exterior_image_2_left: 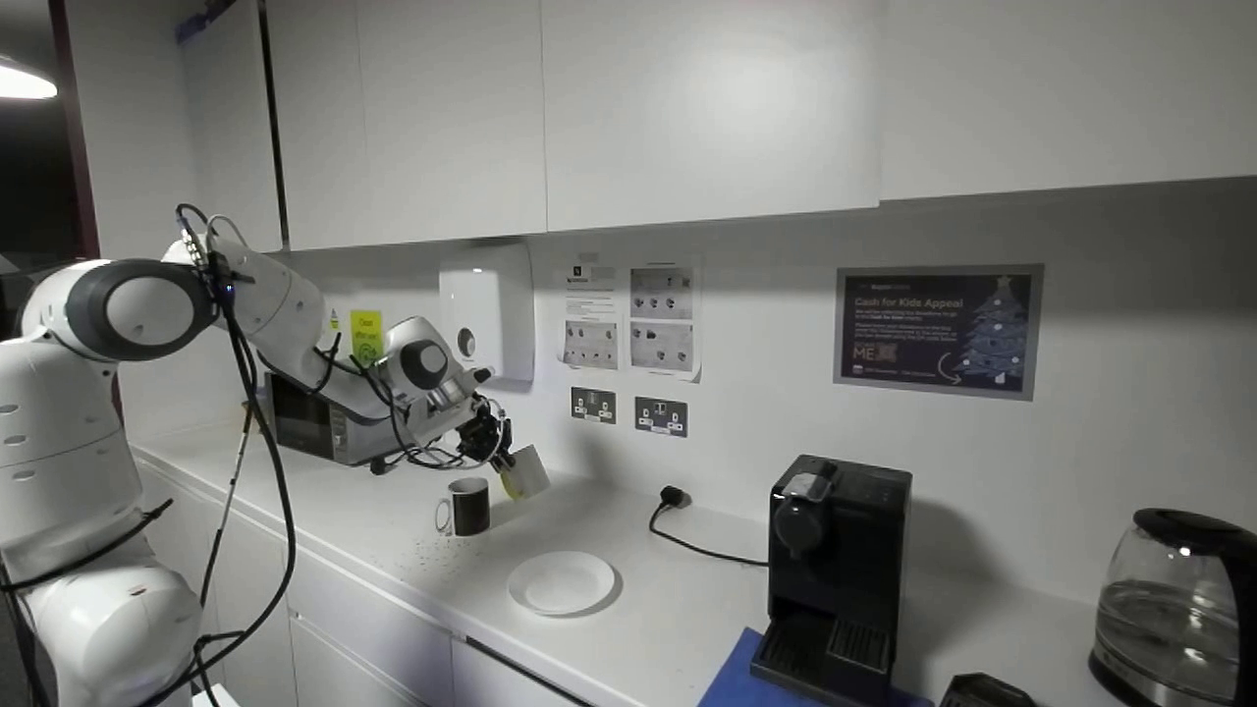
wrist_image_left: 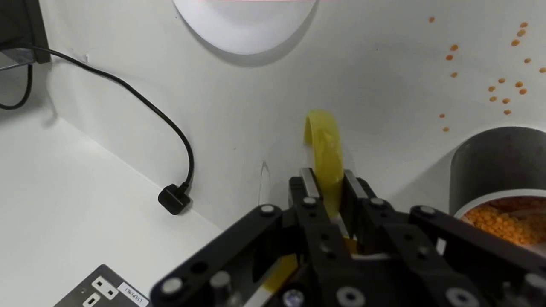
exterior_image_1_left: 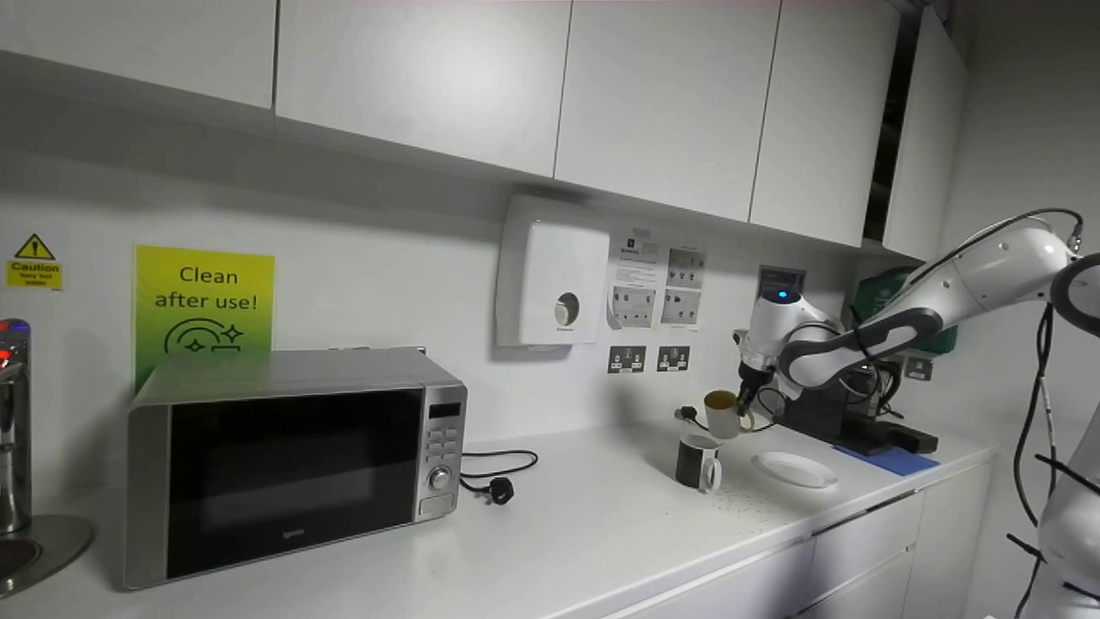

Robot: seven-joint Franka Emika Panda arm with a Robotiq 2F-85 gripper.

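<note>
1. In an exterior view, the pincer [exterior_image_1_left: 745,399] is closed on the handle [exterior_image_1_left: 748,423] of a white mug [exterior_image_1_left: 726,422] with a yellow inside, holding it up off the counter [exterior_image_1_left: 567,524]. Just beside it, nearer the camera, a black-and-white mug [exterior_image_1_left: 691,464] stands upright. A white plate [exterior_image_1_left: 795,469] lies to their right; a steel microwave [exterior_image_1_left: 296,481] stands well apart at the left.
2. In an exterior view, the white mug hangs clearly tilted from the pincer, near the black-and-white mug. The white plate lies closer to the camera. Further right, a black coffee machine [exterior_image_2_left: 835,560] stands on a blue mat [exterior_image_2_left: 738,679], and beyond it a glass kettle [exterior_image_2_left: 1164,614] holds clear liquid.
3. In the wrist view, the pincer's two fingers [wrist_image_left: 355,186] press the yellow handle from opposite sides, parted only by its thickness; its curved end juts past them. At right, the black-and-white mug holds orange lentils [wrist_image_left: 507,222], with more scattered on the counter. A black plug [wrist_image_left: 175,199] lies by the wall, near a double socket [wrist_image_left: 102,289].
</note>
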